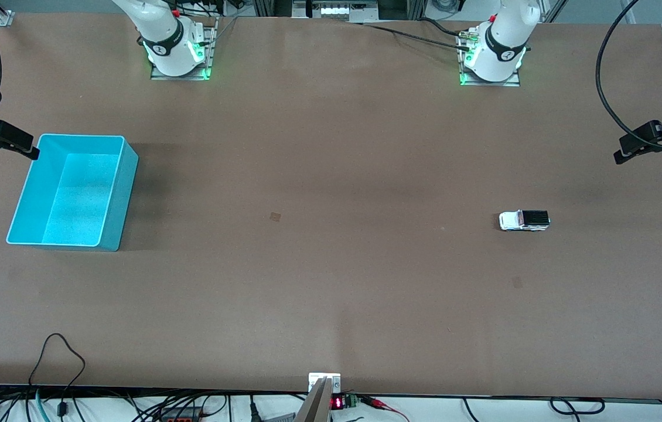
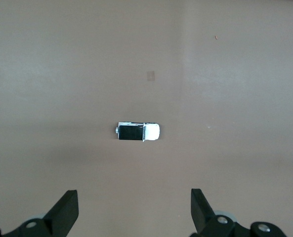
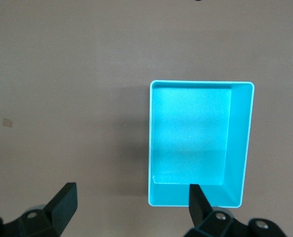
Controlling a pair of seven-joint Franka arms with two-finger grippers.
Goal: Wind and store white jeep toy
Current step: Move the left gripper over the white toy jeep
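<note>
Nothing of the job is looking done yet, as far as we are judging: winding and storing are both left. We are seeing the table (image 1: 331, 293) carrying the empty cyan bin (image 1: 111, 202) at the right arm's end. We are holding the right gripper (image 3: 131, 207) above the bin, fingers wide, and the left gripper (image 2: 135, 212) high over the table, fingers wide, nothing held. The white jeep toy (image 1: 524, 220) is sitting on the table toward the left arm's end, well apart from the bin.

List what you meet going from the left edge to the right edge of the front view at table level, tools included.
right tool → cyan bin → white jeep toy → left tool
</note>
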